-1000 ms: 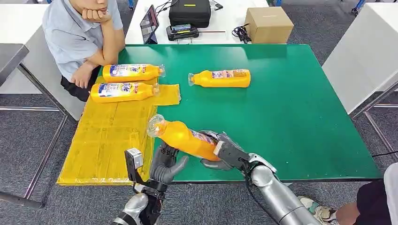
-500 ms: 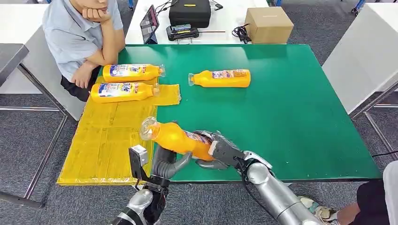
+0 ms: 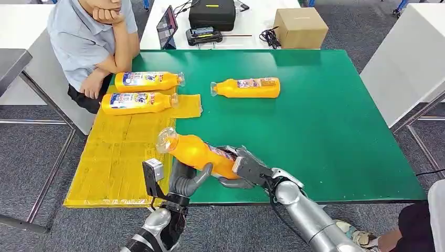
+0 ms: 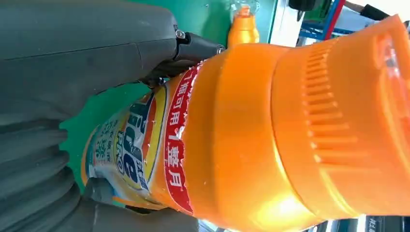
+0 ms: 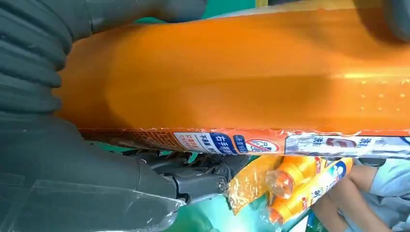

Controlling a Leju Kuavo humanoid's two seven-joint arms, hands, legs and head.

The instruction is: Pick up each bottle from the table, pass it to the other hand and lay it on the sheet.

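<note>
My right hand (image 3: 246,168) grips an orange bottle (image 3: 197,152) by its labelled lower half, clear cap pointing left and raised above the table's front edge. Beneath its middle, my left hand (image 3: 183,181) cups the bottle, thumb pressed against the underside and fingers behind it. Up close, the bottle (image 4: 241,135) lies between that thumb (image 4: 96,53) and the fingers. The right wrist view has the bottle (image 5: 241,72) across my right hand (image 5: 72,183). The yellow sheet (image 3: 120,152) covers the table's left side and carries one bottle (image 3: 139,103); a second (image 3: 148,81) lies at its far edge.
Another orange bottle (image 3: 246,87) lies on the green table (image 3: 325,131) near the middle back. A person (image 3: 89,42) sits at the far left corner, one hand close to the sheet's bottles. A white table behind holds a cardboard box (image 3: 300,27) and a black case (image 3: 212,13).
My left hand has risen under the bottle and its thumb now presses against it. The right hand has shifted the bottle a little left and up.
</note>
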